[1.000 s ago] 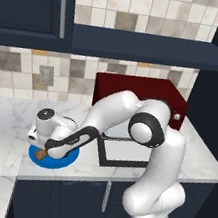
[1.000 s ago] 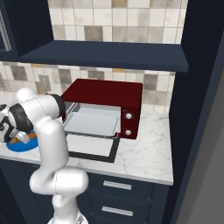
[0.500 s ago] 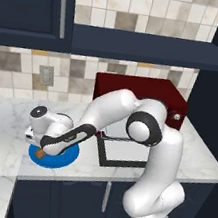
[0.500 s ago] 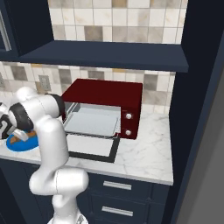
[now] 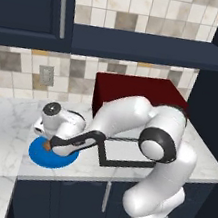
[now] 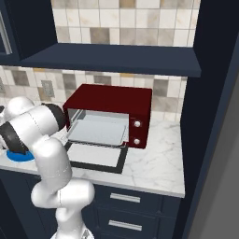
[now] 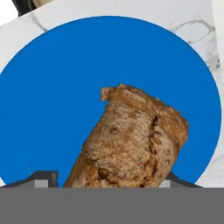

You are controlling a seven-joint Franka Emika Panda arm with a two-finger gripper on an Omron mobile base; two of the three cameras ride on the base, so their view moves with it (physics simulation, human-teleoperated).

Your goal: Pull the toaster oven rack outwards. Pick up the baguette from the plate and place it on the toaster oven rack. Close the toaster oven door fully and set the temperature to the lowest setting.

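Baguette (image 7: 133,140), crusty brown with darker scoring (one torn end visible), is just above the blue plate (image 7: 57,87); the gripper (image 7: 107,179) holds it, fingers closed either side.

Counts, all views: one toaster oven (image 6: 109,112) is sitting on the counter (image 6: 154,158). One rack (image 6: 98,132) is showing in its mouth; one door (image 6: 95,156) is lying open in front. Two knobs (image 6: 137,132) are showing on the oven's right panel. One plate (image 7: 65,87) is lying on the counter, and one baguette (image 7: 131,140) is held above it in the gripper. One wall outlet (image 5: 46,75) is showing on the tiles. Two drawer handles (image 6: 124,211) are showing below the counter.
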